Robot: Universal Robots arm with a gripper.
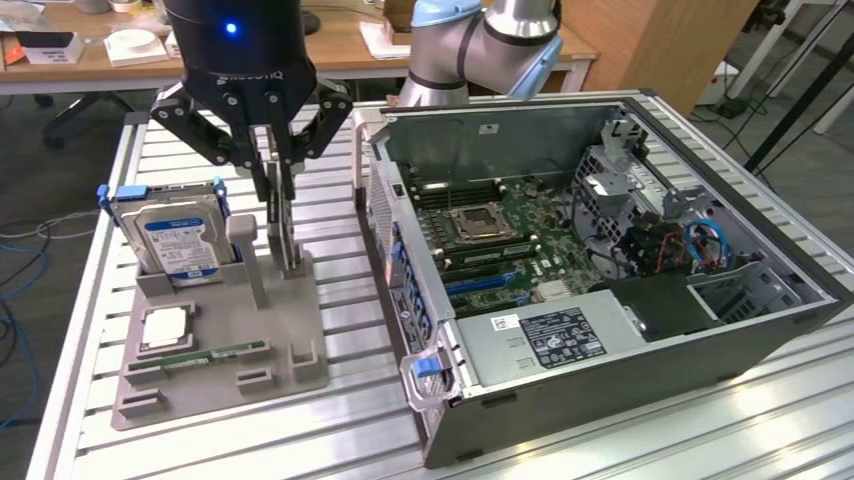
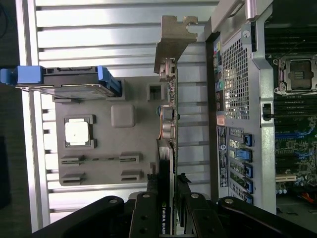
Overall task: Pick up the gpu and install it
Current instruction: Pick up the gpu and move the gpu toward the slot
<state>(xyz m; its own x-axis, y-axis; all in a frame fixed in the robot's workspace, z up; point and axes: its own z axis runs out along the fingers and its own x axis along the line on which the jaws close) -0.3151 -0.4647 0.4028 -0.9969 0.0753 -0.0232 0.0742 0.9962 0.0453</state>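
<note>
One gripper grasps the upright gpu by its top edge, at the gray holder on the table, beside the open computer case.

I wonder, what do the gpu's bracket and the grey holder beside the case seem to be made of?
The gpu bracket: likely bare sheet metal, silvery with a bright sheen. The grey holder: probably matte plastic, uniform and dull, with moulded-looking slots.

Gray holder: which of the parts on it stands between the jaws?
The gpu, the thin dark card upright on its edge with a metal bracket. The hard drive, processor and memory stick sit untouched.
</note>
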